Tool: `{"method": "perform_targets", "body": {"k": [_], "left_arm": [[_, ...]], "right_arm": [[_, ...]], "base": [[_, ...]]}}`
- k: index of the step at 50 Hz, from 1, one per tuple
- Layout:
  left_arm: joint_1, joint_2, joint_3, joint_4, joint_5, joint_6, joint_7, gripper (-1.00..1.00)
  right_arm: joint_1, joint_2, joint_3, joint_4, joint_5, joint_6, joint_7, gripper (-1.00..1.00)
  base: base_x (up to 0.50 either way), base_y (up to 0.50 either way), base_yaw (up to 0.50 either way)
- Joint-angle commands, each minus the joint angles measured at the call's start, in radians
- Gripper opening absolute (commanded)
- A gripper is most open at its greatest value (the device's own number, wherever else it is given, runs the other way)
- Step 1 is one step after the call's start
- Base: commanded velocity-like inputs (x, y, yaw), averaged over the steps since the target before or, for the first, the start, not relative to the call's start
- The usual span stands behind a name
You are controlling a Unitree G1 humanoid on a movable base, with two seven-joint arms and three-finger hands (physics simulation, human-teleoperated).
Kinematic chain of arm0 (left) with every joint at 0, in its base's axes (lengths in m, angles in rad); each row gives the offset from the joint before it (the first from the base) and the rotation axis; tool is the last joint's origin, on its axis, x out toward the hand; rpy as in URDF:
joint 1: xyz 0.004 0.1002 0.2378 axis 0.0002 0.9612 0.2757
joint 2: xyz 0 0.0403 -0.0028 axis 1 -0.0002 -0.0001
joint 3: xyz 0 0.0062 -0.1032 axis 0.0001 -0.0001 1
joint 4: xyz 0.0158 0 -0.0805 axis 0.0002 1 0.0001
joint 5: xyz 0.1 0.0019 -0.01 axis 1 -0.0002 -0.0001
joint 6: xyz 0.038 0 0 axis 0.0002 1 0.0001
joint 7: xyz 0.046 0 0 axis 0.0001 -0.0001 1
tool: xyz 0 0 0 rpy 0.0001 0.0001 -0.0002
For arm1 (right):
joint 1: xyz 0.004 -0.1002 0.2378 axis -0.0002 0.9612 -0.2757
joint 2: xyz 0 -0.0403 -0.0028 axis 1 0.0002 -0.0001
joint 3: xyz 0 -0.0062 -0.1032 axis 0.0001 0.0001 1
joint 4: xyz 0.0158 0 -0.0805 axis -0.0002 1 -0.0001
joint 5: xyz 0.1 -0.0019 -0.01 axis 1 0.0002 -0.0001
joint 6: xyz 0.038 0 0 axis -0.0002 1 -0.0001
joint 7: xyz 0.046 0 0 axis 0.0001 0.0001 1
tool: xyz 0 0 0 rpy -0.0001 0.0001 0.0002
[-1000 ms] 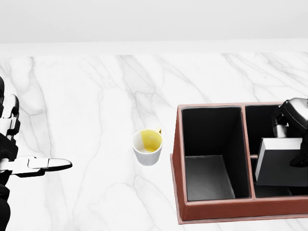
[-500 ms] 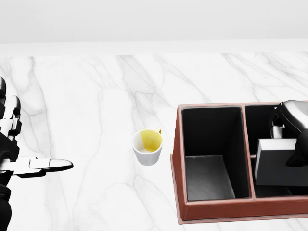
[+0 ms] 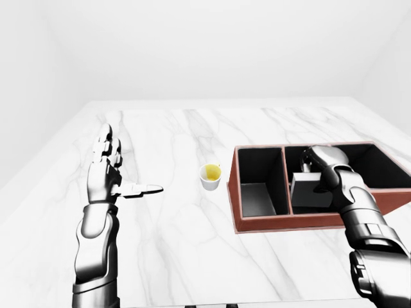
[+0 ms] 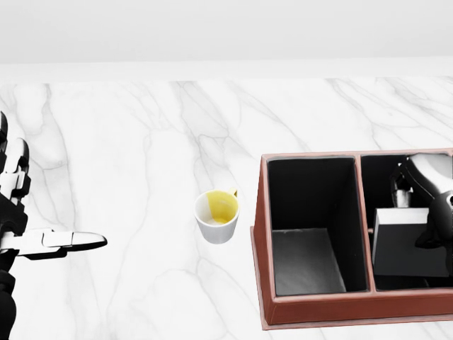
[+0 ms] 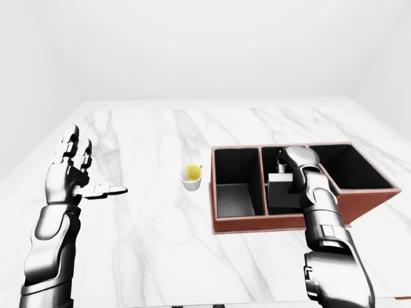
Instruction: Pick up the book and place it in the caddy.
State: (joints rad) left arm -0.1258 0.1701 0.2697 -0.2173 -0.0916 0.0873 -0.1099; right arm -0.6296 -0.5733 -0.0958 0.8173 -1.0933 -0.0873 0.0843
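The grey book stands nearly upright inside the second compartment of the red-brown caddy, at the right of the head view. My right hand reaches down into that compartment, its fingers closed round the book's top and right edge. The hand hides part of the book. In the left-eye view the book sits low between the caddy's black walls. My left hand is open and empty, held flat above the marble at the left, far from the caddy.
A white cup with yellow inside stands on the marble table just left of the caddy. The caddy's left compartment holds nothing. Its third compartment lies further right.
The book has sunk lower into the caddy compartment and stands straighter. My right hand has come down and slightly left with it. The left hand has stayed still.
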Motion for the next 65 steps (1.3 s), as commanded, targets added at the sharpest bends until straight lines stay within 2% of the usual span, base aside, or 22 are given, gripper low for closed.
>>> {"method": "perform_targets", "body": {"k": [1, 17, 18, 19, 20, 21, 22, 23, 24, 26, 37, 41, 47, 51, 53, 57, 59, 60, 63, 65], "left_arm": [[-0.006, 0.004, 0.003, -0.004, -0.002, 0.000, 0.001, 1.00], [-0.005, 0.003, 0.001, 0.005, -0.001, 0.000, 0.001, 1.00], [-0.006, 0.003, 0.000, 0.005, -0.001, 0.000, 0.001, 1.00], [-0.006, 0.003, 0.000, 0.005, -0.001, 0.000, 0.001, 1.00], [-0.006, 0.003, 0.001, 0.006, -0.001, 0.000, 0.001, 1.00], [-0.005, 0.003, 0.001, 0.006, -0.001, 0.000, 0.001, 1.00], [-0.003, 0.002, 0.001, 0.006, -0.002, 0.000, 0.001, 1.00], [-0.003, 0.002, 0.001, 0.006, -0.002, 0.000, 0.001, 1.00], [-0.003, 0.002, 0.001, 0.007, -0.001, 0.000, 0.001, 1.00], [-0.003, 0.002, 0.000, 0.008, -0.001, 0.000, 0.001, 1.00], [0.002, -0.001, -0.001, 0.013, 0.002, 0.000, 0.001, 1.00], [0.000, -0.003, -0.006, 0.019, 0.005, 0.000, 0.003, 1.00], [0.000, -0.003, -0.007, 0.019, 0.004, 0.000, 0.003, 1.00], [-0.006, 0.000, -0.005, 0.013, 0.003, 0.000, 0.003, 1.00], [-0.006, 0.001, -0.004, 0.009, 0.002, 0.000, 0.003, 1.00], [-0.009, 0.003, -0.003, -0.002, 0.000, 0.000, 0.003, 1.00], [-0.009, 0.004, -0.001, -0.012, -0.001, 0.000, 0.002, 1.00], [-0.009, 0.004, 0.000, -0.015, -0.001, 0.000, 0.002, 1.00], [-0.011, 0.004, 0.001, -0.017, -0.002, 0.000, 0.002, 1.00], [-0.011, 0.004, 0.001, -0.022, -0.001, 0.000, 0.003, 1.00]], "right_arm": [[-0.014, -0.002, -0.004, 0.017, -0.030, 0.000, -0.031, -1.00], [-0.002, -0.017, -0.008, 0.020, -0.040, 0.000, -0.022, -0.97], [-0.003, -0.015, -0.008, 0.019, -0.040, 0.000, -0.021, -0.72], [-0.003, -0.014, -0.008, 0.019, -0.040, 0.000, -0.020, -0.58], [0.002, -0.012, -0.007, 0.012, -0.042, 0.000, -0.012, -0.15], [0.005, -0.011, -0.007, 0.007, -0.043, 0.000, -0.008, -0.04], [0.008, -0.010, -0.008, -0.001, -0.044, 0.000, 0.001, 0.40], [0.009, -0.009, -0.008, -0.002, -0.044, 0.000, 0.002, 0.40], [0.009, -0.008, -0.010, -0.009, -0.044, 0.000, 0.006, 0.73], [0.021, -0.007, -0.012, -0.037, -0.046, 0.000, 0.029, 1.00], [0.069, -0.004, -0.048, -0.180, -0.044, 0.000, 0.104, 1.00], [0.104, 0.003, -0.077, -0.316, -0.023, 0.000, 0.182, 1.00], [0.117, 0.010, -0.104, -0.415, -0.003, 0.000, 0.230, 1.00], [0.137, 0.034, -0.134, -0.573, 0.060, 0.000, 0.329, 1.00], [0.148, 0.052, -0.154, -0.687, 0.109, 0.036, 0.411, 1.00], [0.154, 0.059, -0.159, -0.766, 0.127, 0.055, 0.456, 1.00], [0.154, 0.076, -0.169, -0.831, 0.164, 0.089, 0.496, 1.00], [0.152, 0.090, -0.176, -0.883, 0.188, 0.126, 0.529, 1.00], [0.155, 0.118, -0.181, -0.983, 0.246, 0.175, 0.579, 1.00], [0.156, 0.139, -0.184, -1.058, 0.291, 0.175, 0.610, 1.00]], "base": [[0.00, 0.00, 0.00], [0.00, 0.00, 0.00], [0.00, 0.00, 0.00], [0.00, 0.00, 0.00], [0.00, 0.00, 0.00], [0.00, 0.00, 0.00], [0.00, 0.00, 0.00], [0.00, 0.00, 0.00], [0.00, 0.00, 0.00], [0.00, 0.00, 0.00], [0.00, 0.00, 0.00], [0.00, 0.00, 0.00], [0.00, 0.00, 0.00], [0.00, 0.00, 0.00], [0.00, 0.00, 0.00], [0.00, 0.00, 0.00], [0.00, 0.00, 0.00], [0.00, 0.00, 0.00], [0.00, 0.00, 0.00], [0.00, 0.00, 0.00]]}}
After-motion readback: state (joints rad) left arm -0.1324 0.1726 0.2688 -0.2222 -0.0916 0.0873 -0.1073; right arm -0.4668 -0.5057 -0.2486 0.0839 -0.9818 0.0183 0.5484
